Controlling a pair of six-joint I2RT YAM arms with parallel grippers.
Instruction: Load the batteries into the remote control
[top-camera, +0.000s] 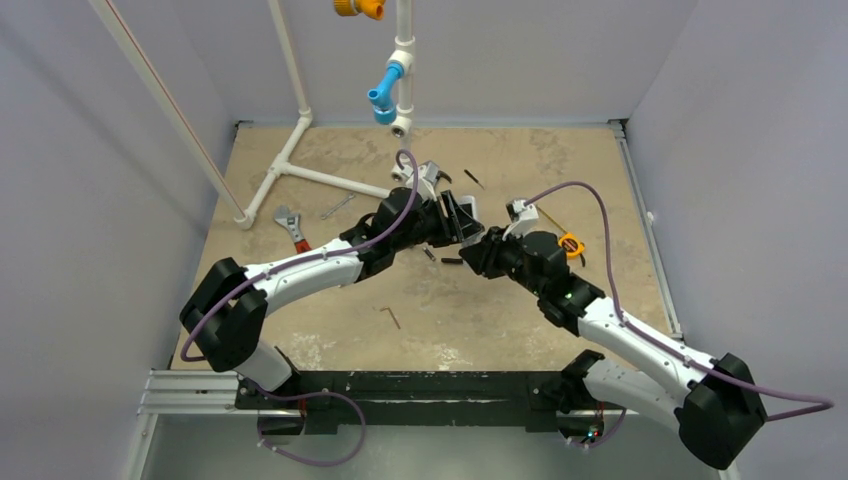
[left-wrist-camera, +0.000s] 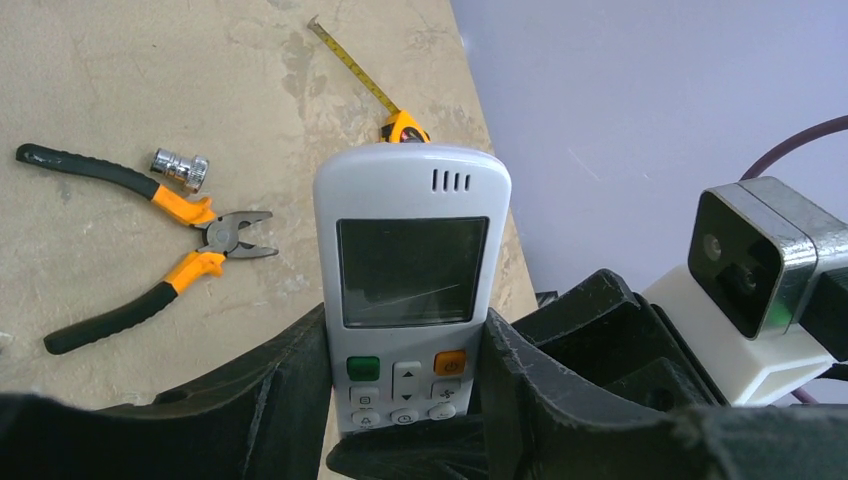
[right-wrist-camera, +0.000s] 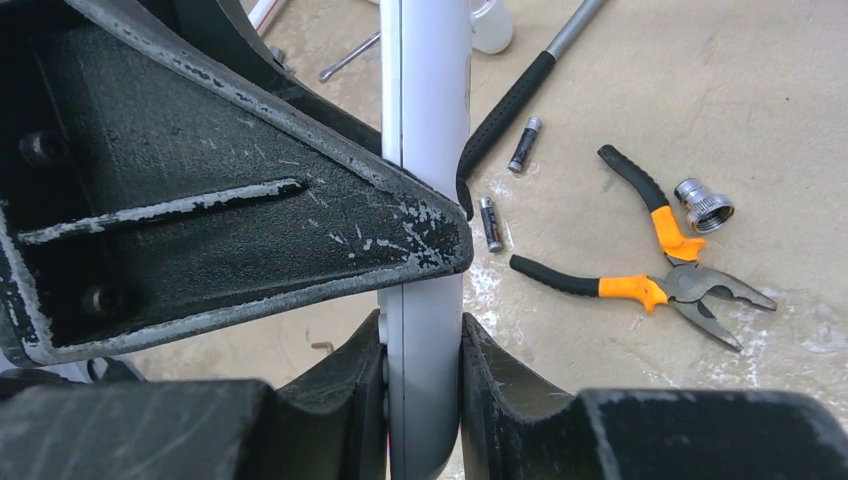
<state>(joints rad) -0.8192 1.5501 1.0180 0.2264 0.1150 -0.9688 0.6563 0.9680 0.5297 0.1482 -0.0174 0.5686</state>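
The white remote control (left-wrist-camera: 410, 200) is held in the air between both grippers, its display end up. My left gripper (left-wrist-camera: 405, 345) is shut on its two side edges, just below the display, over the green and orange buttons. My right gripper (right-wrist-camera: 422, 350) is shut on its front and back faces at the rounded end; the remote (right-wrist-camera: 425, 300) shows edge-on there. In the top view both grippers meet at the table's middle (top-camera: 470, 235), and the remote is mostly hidden. Two dark batteries lie on the table below, one (right-wrist-camera: 525, 143) farther and one (right-wrist-camera: 490, 223) nearer.
Orange-handled pliers (right-wrist-camera: 650, 280) and a silver threaded fitting (right-wrist-camera: 703, 205) lie beside the batteries. A black-handled tool (right-wrist-camera: 510, 100) lies close to them. A yellow tape measure (top-camera: 570, 243), a wrench (top-camera: 292, 228), a hex key (top-camera: 391, 317) and a white pipe frame (top-camera: 300, 170) are on the table.
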